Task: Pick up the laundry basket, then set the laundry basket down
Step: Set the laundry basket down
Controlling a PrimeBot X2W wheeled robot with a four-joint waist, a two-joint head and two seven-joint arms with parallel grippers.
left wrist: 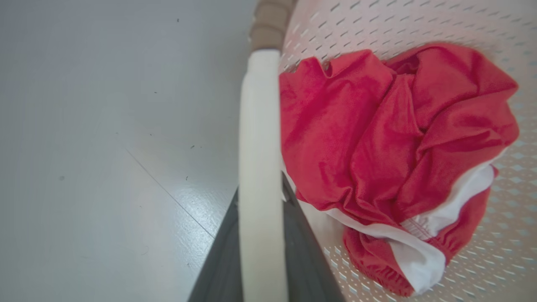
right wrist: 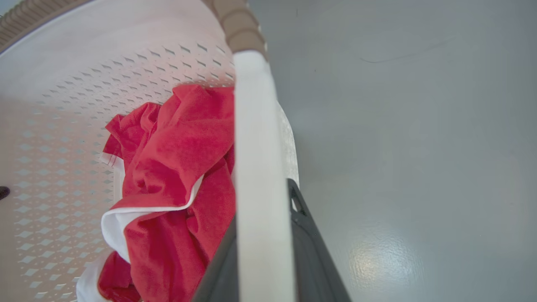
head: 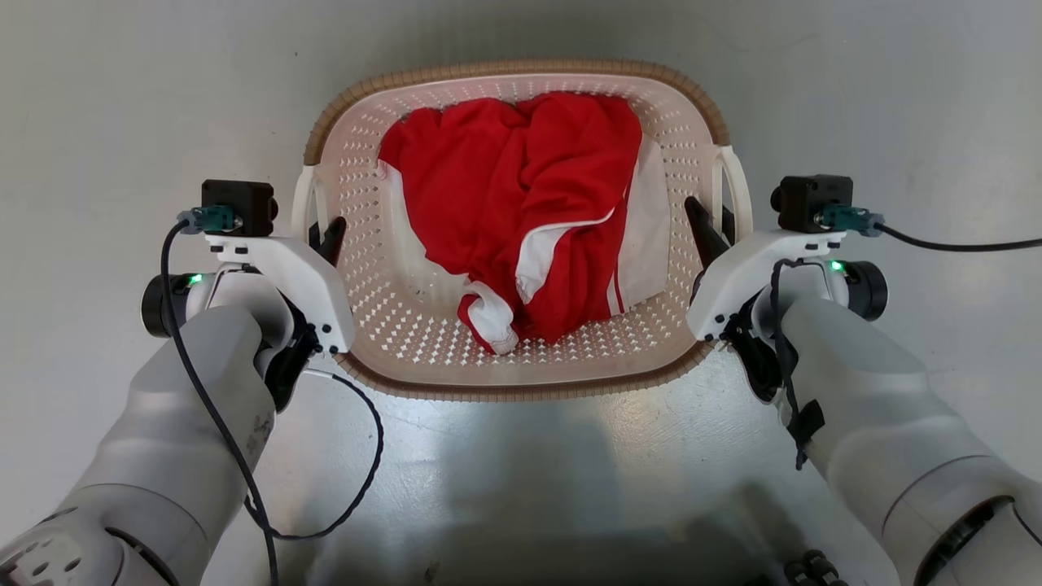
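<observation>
Your left hand (head: pixel 321 232) and right hand (head: pixel 715 221) are closed tight on the white side handles (left wrist: pixel 260 167) of the laundry basket (head: pixel 521 67) between them — this is the set-down step, I judge; next open both grippers to let go of the handles

Smooth pale grey floor (head: pixel 114 98), glossy, bright glare patch (head: pixel 456 456), thin seam line (left wrist: pixel 168 191), scattered dark specks (left wrist: pixel 192 147)

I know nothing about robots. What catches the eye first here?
A crumpled red-and-white garment lies in a cream perforated basket, bright against the grey floor, straight ahead of the robot. Next, on either side, the left gripper clamps the left handle and the right gripper the right handle between dark fingers.
</observation>
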